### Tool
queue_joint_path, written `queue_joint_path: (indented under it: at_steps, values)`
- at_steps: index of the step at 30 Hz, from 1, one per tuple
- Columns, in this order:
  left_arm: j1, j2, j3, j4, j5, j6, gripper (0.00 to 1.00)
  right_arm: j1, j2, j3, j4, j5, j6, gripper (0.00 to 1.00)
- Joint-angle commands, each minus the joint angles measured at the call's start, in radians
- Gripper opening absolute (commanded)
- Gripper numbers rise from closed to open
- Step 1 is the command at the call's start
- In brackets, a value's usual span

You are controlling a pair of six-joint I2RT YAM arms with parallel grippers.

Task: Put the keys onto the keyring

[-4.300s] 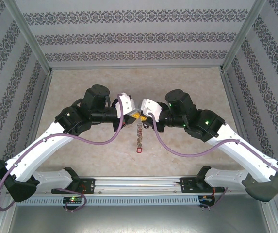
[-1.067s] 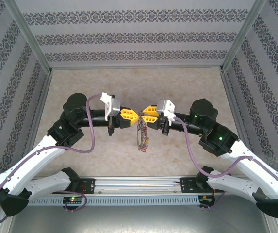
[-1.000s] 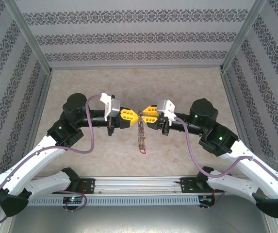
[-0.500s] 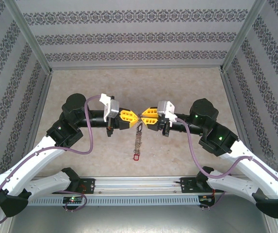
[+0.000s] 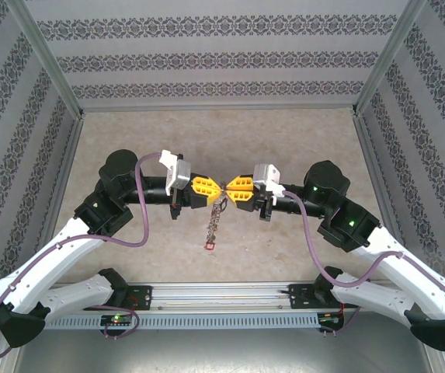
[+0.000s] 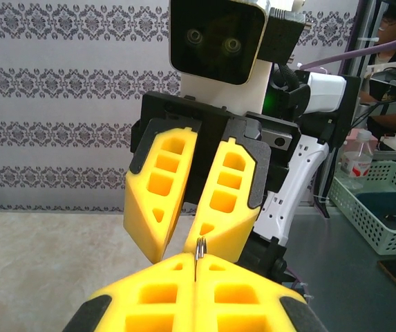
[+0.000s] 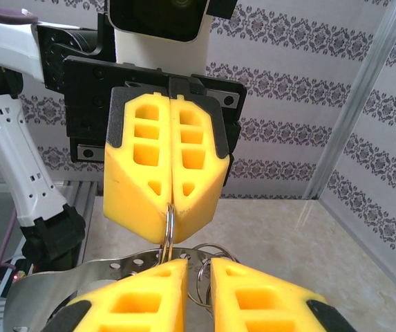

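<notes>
Your keyring point(image 5: 214, 221) hangs edge-on above mid-table point(image 5: 300, 140), its long axis running from 12 o'clock down towards 7, with a red tag point(image 5: 209, 247) at the low end. The left gripper point(image 7: 171, 225) pinches its top wire, jaws fully closed. The right gripper point(image 7: 199, 275), facing in from 3 o'clock, has its jaws a narrow gap apart with small rings point(image 7: 201, 277) between them. You cannot tell whether it grips.

White-black arms point(image 5: 59, 252), yellow fingers point(image 5: 201, 185), purple cables point(image 5: 143, 225)
</notes>
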Motion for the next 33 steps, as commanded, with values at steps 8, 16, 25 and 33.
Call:
queue_joint_path:
  at_steps: [8, 16, 25, 33]
  values:
    - [0.015, -0.02, 0.037, 0.095, 0.014, -0.027, 0.0, 0.001, -0.027, -0.035, 0.046, -0.063, 0.042, 0.17]
    - [0.015, -0.007, 0.033, 0.123, 0.025, -0.044, 0.0, 0.002, -0.022, -0.045, 0.07, -0.075, 0.056, 0.17]
    - [0.015, -0.001, 0.033, 0.122, 0.03, -0.049, 0.0, 0.002, -0.001, -0.05, 0.12, -0.083, 0.076, 0.17]
    - [0.015, 0.002, 0.027, 0.123, 0.04, -0.053, 0.0, 0.002, 0.008, -0.056, 0.178, -0.082, 0.099, 0.15]
